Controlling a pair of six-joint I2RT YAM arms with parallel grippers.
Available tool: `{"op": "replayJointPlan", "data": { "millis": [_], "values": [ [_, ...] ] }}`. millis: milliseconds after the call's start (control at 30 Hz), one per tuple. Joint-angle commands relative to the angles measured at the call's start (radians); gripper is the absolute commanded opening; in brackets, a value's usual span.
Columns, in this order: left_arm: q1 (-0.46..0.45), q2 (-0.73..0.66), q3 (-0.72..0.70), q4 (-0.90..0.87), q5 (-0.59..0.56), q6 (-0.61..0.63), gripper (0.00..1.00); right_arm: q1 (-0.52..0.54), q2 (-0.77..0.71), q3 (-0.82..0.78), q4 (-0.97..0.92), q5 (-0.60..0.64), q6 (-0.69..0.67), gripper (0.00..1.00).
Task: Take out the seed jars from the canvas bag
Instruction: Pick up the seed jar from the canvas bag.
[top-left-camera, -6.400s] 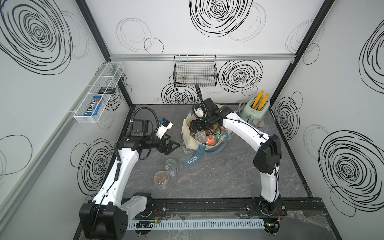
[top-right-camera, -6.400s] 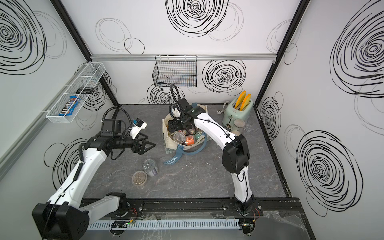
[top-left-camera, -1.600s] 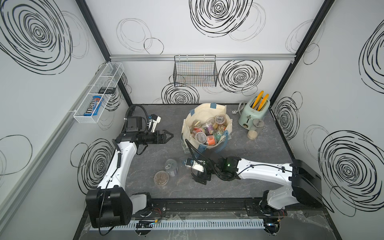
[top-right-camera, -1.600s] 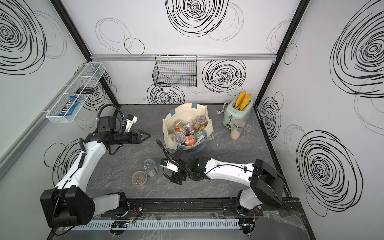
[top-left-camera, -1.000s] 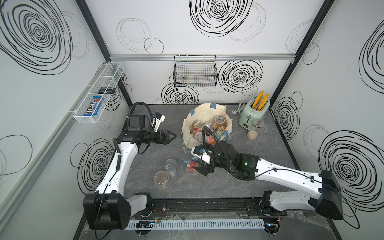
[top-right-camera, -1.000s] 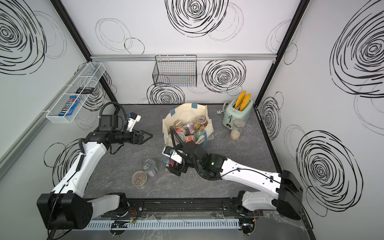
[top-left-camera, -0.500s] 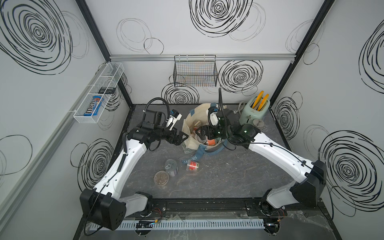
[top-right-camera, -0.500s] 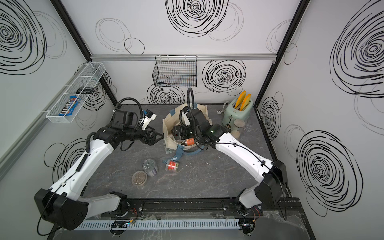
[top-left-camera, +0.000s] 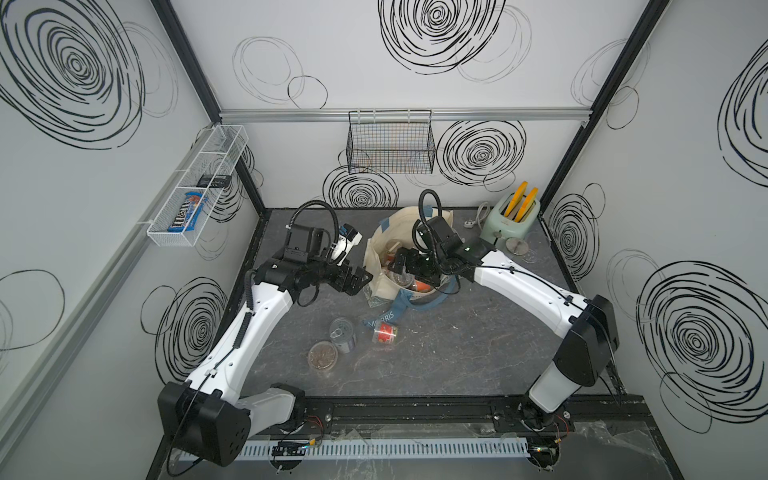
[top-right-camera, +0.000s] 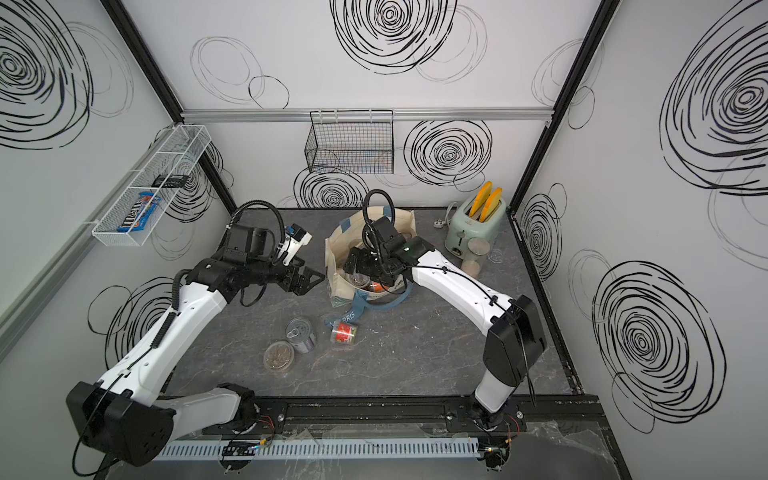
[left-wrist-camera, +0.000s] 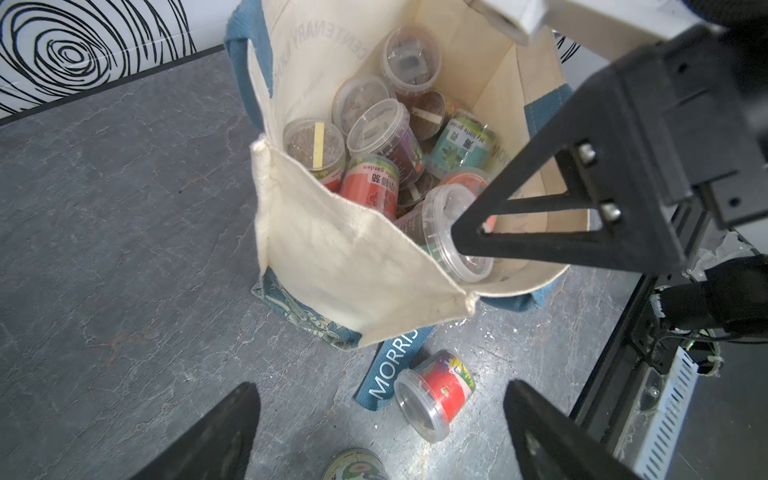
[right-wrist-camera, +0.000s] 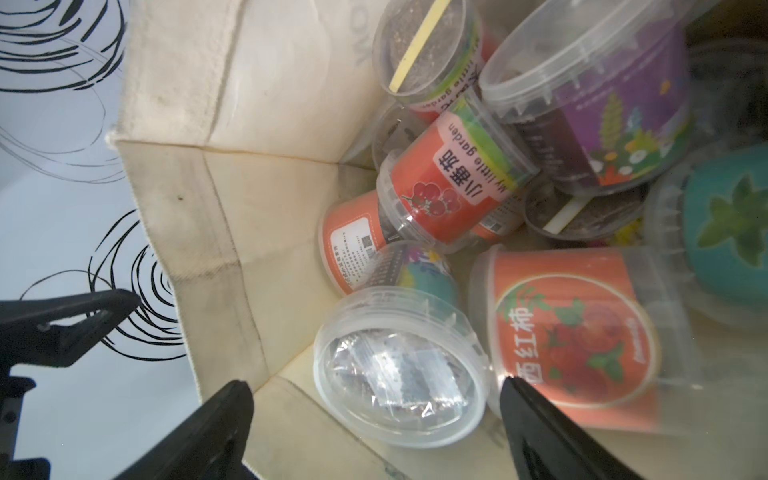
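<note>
The cream canvas bag (top-left-camera: 377, 266) stands open mid-table, with several seed jars (left-wrist-camera: 372, 185) piled inside. My right gripper (top-left-camera: 402, 266) reaches down into the bag. In the right wrist view it (right-wrist-camera: 376, 415) is open, its jaws either side of a clear-lidded jar (right-wrist-camera: 399, 370) and not touching it. My left gripper (top-left-camera: 360, 281) hovers open and empty just outside the bag's left wall. A red-labelled jar (top-left-camera: 385, 333) lies on its side by the blue MORRIS strap (left-wrist-camera: 392, 365). Another jar (top-left-camera: 322, 354) stands upright nearer the front.
A pull-tab tin can (top-left-camera: 343, 329) stands between the two loose jars. A mint toaster (top-left-camera: 517, 212) and a tall canister (top-left-camera: 517, 249) sit at the back right. A wire basket (top-left-camera: 390, 145) and a shelf (top-left-camera: 195, 187) hang on the walls.
My right arm swung from the front of the table back into the bag, leaving the red-labelled jar lying by the strap. My left gripper moved right, up to the bag's side.
</note>
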Motion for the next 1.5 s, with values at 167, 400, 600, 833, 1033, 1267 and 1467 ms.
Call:
{"op": "replayJointPlan", "data": {
  "millis": [167,400,600,833,1033,1267,1467],
  "values": [
    [-0.005,-0.017,-0.012,0.018,0.009,0.028,0.96,0.029,0.071,0.058,-0.113,0.056,0.134,0.97],
    [-0.005,-0.021,-0.019,0.017,0.013,0.029,0.96,0.040,0.096,0.048,-0.084,0.044,0.136,1.00],
    [-0.003,-0.022,-0.019,0.017,0.013,0.029,0.96,0.044,0.101,0.034,-0.038,0.027,0.137,0.88],
    [-0.001,-0.028,-0.024,0.020,0.015,0.028,0.96,0.035,0.061,0.010,0.002,0.057,0.109,0.78],
    [0.004,-0.033,-0.027,0.020,0.015,0.027,0.96,0.022,0.035,-0.021,0.017,0.052,0.104,0.76],
    [0.014,-0.033,-0.029,0.028,0.021,0.017,0.96,0.005,-0.019,-0.049,0.045,0.057,0.072,0.76],
    [0.027,-0.031,-0.022,0.028,0.032,0.007,0.96,-0.020,-0.069,-0.040,0.034,0.085,0.029,0.76]
  ]
}}
